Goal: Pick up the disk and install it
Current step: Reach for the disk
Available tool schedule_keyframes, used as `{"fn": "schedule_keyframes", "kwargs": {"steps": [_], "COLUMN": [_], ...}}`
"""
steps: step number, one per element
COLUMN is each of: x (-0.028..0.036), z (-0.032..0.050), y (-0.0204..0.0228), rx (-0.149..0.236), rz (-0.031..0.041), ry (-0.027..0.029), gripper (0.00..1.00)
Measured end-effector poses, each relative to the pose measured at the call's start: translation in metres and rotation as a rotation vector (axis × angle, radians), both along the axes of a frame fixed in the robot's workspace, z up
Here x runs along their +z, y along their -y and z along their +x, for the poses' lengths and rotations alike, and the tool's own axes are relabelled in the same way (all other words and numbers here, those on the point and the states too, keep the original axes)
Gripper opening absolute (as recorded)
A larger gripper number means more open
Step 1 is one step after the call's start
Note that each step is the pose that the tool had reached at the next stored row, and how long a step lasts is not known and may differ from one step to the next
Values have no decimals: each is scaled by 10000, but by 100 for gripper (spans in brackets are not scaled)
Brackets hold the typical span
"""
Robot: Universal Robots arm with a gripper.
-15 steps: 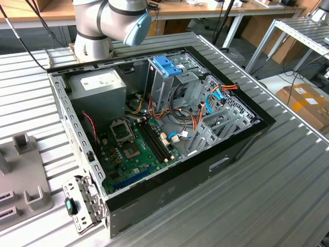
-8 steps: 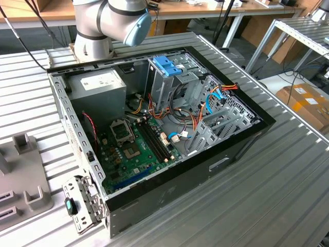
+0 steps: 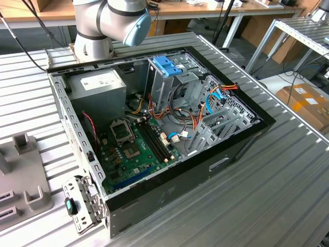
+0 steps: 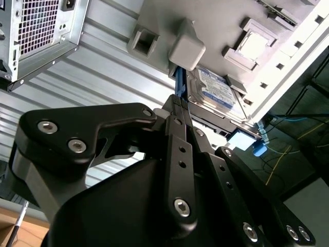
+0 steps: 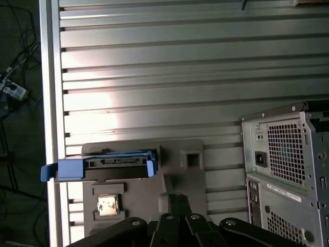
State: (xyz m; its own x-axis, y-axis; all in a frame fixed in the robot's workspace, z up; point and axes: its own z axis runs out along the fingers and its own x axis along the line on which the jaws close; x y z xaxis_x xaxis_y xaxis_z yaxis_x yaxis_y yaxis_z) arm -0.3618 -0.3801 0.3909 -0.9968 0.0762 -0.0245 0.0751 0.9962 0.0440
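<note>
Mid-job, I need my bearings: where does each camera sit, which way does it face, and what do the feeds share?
Exterior view: off the arm, raised, looking down into the open computer case on the slatted table; the arm shows beyond it.
Second wrist view: on the arm, looking along the pincer toward the disk in its grey fixture.
First wrist view: on the arm, looking down past the pincer at table, fixture and disk.
Shared: both wrist views show pincer, disk, fixture and the case's rear.

The disk (image 5: pixel 113 163) lies in a holder block (image 3: pixel 36 175), which sits at nine o'clock of the computer case (image 3: pixel 205 175) in the exterior view. Inside the case, the power supply (image 3: pixel 97 87) sits at ten o'clock and the motherboard (image 3: pixel 133 152) at eight.
</note>
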Motion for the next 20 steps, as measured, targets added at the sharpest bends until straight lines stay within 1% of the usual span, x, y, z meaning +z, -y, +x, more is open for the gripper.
{"fn": "schedule_keyframes", "kwargs": {"steps": [3, 12, 14, 16, 20], "x": [0, 0, 0, 0, -2], "z": [-12, -12, -12, -13, -23], "y": [0, -10, -16, -35, -58], "rx": [0, 0, -1, -1, 0], "rz": [0, 0, 1, 0, 0], "ry": [0, -1, 0, 0, 0], "gripper": [11, 11, 11, 11, 11]}}
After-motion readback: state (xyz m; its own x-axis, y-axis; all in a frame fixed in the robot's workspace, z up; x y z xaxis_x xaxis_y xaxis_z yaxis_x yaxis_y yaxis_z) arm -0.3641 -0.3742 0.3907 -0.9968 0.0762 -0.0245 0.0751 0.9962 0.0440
